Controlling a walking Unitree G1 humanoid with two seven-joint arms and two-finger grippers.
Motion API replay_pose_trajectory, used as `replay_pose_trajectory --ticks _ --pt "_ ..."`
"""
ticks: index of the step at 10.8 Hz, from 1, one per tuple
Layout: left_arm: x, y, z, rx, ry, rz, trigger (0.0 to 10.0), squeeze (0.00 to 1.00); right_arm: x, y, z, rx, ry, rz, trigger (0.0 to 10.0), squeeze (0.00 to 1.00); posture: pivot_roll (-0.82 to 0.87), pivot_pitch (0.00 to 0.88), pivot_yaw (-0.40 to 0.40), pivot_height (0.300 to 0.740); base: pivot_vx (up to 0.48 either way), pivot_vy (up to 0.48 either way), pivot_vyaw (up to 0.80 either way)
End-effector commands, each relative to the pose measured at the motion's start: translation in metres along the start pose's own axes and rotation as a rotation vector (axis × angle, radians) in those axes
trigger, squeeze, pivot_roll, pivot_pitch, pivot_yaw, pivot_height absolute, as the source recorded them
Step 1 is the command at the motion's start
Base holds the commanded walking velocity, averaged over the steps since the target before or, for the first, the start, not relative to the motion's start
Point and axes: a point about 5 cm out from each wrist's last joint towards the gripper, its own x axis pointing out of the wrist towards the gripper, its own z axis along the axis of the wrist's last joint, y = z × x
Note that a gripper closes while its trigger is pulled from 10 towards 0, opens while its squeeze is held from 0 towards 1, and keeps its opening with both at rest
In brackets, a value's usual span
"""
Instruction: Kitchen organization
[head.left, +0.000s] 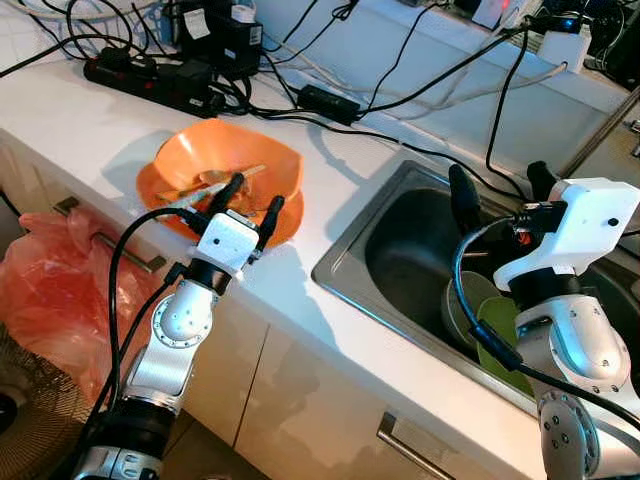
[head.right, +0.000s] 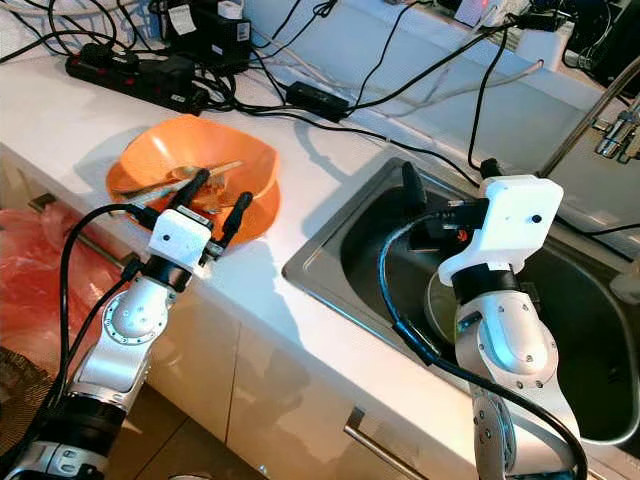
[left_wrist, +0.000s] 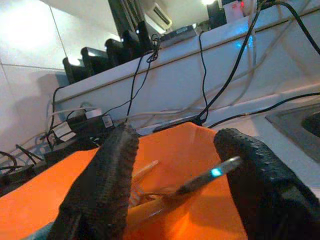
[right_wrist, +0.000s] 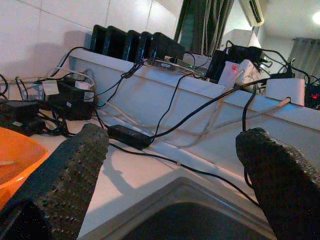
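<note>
An orange bowl stands on an orange plate on the white counter, with wooden chopsticks and a metal utensil lying in it. My left gripper hovers open at the bowl's near rim, its fingers either side of the utensils, touching nothing. My right gripper is open above the steel sink, nothing between its fingertips. In the sink lie a grey bowl and a green dish.
Black power strips, adapters and cables crowd the back of the counter. A red plastic bag hangs beside the cabinet at lower left. A faucet rises at the far right. Drawer handles line the cabinet front.
</note>
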Motion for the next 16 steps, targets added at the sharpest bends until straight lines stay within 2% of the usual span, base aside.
replay_pose_trajectory --ticks 1,10,11,13,16 --pt "0.001 -0.007 -0.004 -0.015 0.022 -0.024 0.0 0.0 -0.001 -0.009 0.0 -0.018 0.002 -0.036 10.0 0.0 0.25 0.004 -0.232 0.74 0.0 0.0 0.0" --pt "0.005 -0.008 -0.004 -0.027 0.006 -0.037 0.0 0.0 -0.001 -0.008 -0.001 -0.007 0.0 -0.043 10.0 0.0 0.25 0.0 -0.224 0.74 0.0 0.0 0.0" --pt "0.009 -0.007 0.0 -0.03 -0.009 -0.033 0.0 0.0 -0.001 -0.006 -0.003 0.079 0.02 -0.033 10.0 0.0 0.25 0.0 -0.224 0.74 0.0 0.0 0.0" --pt "0.017 -0.007 0.009 -0.043 -0.04 -0.027 0.0 0.0 -0.005 0.001 -0.012 0.183 0.102 0.05 10.0 0.0 0.24 0.0 -0.225 0.74 0.0 0.0 0.0" --pt "0.022 -0.007 0.016 -0.058 -0.061 -0.024 0.0 0.0 -0.022 0.015 -0.034 0.229 0.299 0.195 10.0 0.0 0.24 0.0 -0.22 0.74 0.0 0.0 0.0"
